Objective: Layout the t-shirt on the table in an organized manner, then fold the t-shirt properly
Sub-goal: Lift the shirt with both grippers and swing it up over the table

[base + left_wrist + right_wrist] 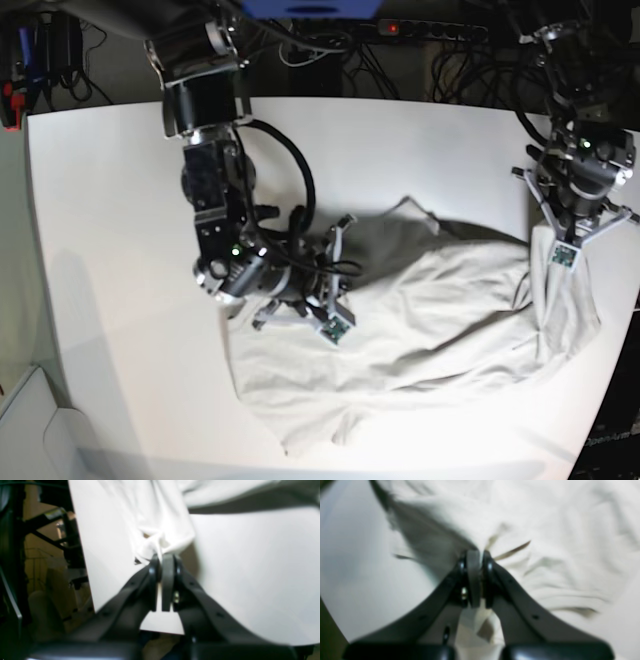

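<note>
My left gripper [163, 557] is clamped on a bunched corner of the t-shirt [430, 320] – pale, soft, creased. My right gripper [476, 553] pinches another fold. Only the base view shows the whole shirt rumpled across the white bench [110, 250] – between both arms.
</note>
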